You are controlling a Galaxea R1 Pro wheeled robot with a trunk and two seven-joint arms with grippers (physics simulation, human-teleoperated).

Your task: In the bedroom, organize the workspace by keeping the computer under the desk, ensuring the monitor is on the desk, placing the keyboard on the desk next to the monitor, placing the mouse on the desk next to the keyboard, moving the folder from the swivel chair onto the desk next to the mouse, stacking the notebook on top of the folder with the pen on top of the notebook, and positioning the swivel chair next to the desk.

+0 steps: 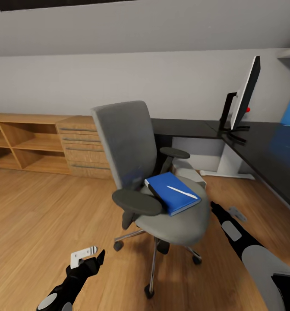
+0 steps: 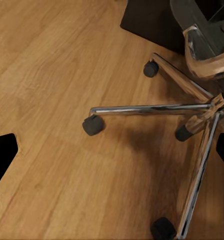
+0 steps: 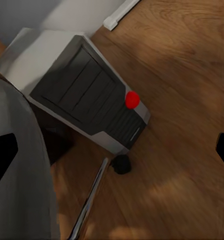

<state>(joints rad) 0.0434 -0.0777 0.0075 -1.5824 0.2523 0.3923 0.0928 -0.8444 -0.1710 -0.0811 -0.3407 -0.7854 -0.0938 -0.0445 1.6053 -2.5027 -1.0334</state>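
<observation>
Folder (image 1: pixel 172 192), blue, lies on swivel chair (image 1: pixel 132 151), white pen (image 1: pixel 182 192) atop.

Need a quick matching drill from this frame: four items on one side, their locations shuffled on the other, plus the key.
Items:
1. pen
2. monitor
3. computer
4. blue notebook

Places:
A. on the wooden floor beside the swivel chair
B. on the chair's seat
C. standing on the black desk
D. lying on the blue notebook

Pairs: 1-D, 2-C, 3-A, 4-B
</observation>
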